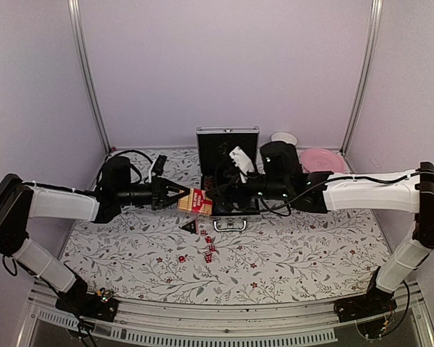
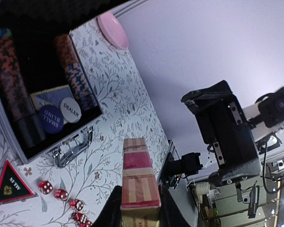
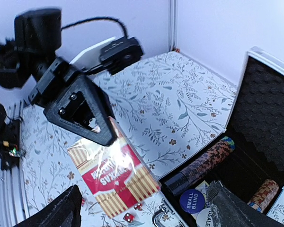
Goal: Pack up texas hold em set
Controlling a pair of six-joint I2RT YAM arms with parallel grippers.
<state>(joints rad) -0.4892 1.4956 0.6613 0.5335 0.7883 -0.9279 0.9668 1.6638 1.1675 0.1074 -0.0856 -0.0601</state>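
The tan-red card pack (image 2: 139, 182) is clamped between the fingers of the left gripper (image 2: 139, 210) and held just left of the open aluminium case (image 1: 213, 144). The fingers of the right gripper (image 3: 142, 208) are spread apart above the case's front edge.

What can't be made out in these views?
- Top view: the inside of the case is mostly covered by the right arm.
- Top view: pips on the dice are too small.
- Left wrist view: the lower end of the card pack, held in the left gripper, is cut off by the bottom edge.
- Top view: the white bowl sits partly behind that arm.
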